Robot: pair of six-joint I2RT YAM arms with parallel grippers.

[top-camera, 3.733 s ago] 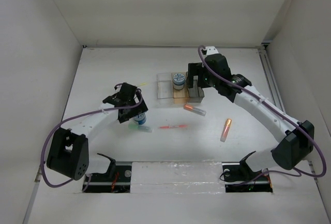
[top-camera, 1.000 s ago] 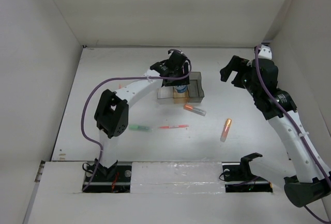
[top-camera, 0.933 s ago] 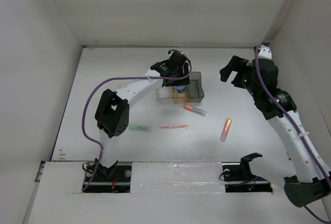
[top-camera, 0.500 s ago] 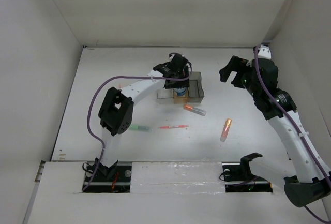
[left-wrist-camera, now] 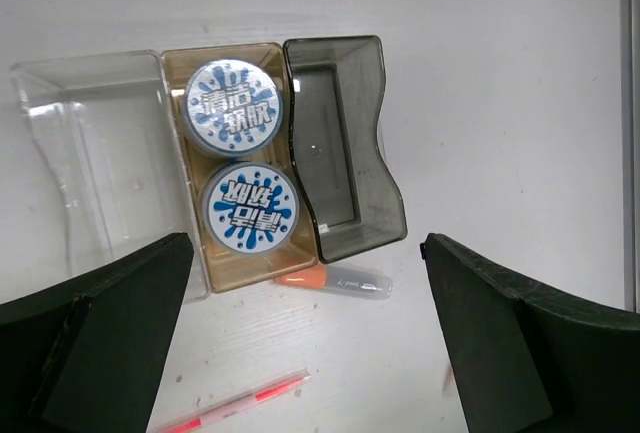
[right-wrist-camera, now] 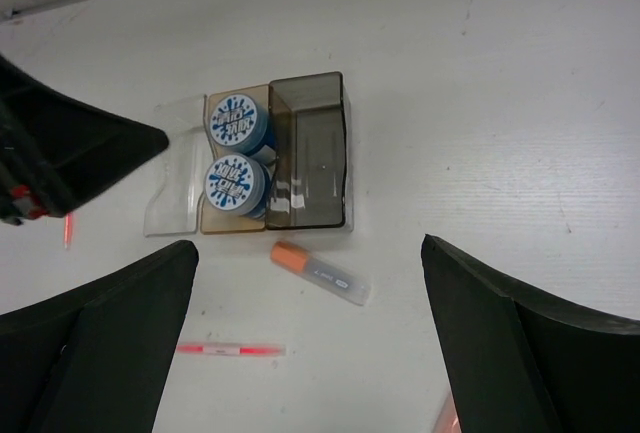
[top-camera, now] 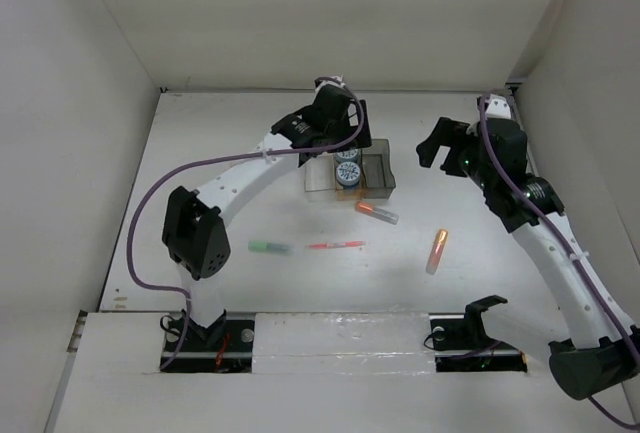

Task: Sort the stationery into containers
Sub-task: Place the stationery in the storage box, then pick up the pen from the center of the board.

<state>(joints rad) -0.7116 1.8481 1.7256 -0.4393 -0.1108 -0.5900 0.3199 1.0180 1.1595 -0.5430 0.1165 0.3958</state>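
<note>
The left gripper (left-wrist-camera: pixel 305 243) hangs above the bins (left-wrist-camera: pixel 60 153), its jaws spread wide and holding nothing. The right gripper (right-wrist-camera: pixel 308 243), likewise spread and empty, hovers off to the right. Both rolls (left-wrist-camera: pixel 235 113) lie flat in the amber bin (left-wrist-camera: pixel 183 168), blue-splashed white faces up, filling it. Best now, I judge: rise straight so no finger clips the light bins. Then take the orange marker (left-wrist-camera: pixel 335 278) just beside them, squeezing across its barrel.

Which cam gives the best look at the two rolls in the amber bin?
Left wrist: both rolls sit large in the amber bin, printed tops sharp and unobstructed. Right wrist shows them smaller, from an angle. Top external shows them tiny, print unreadable.
</note>
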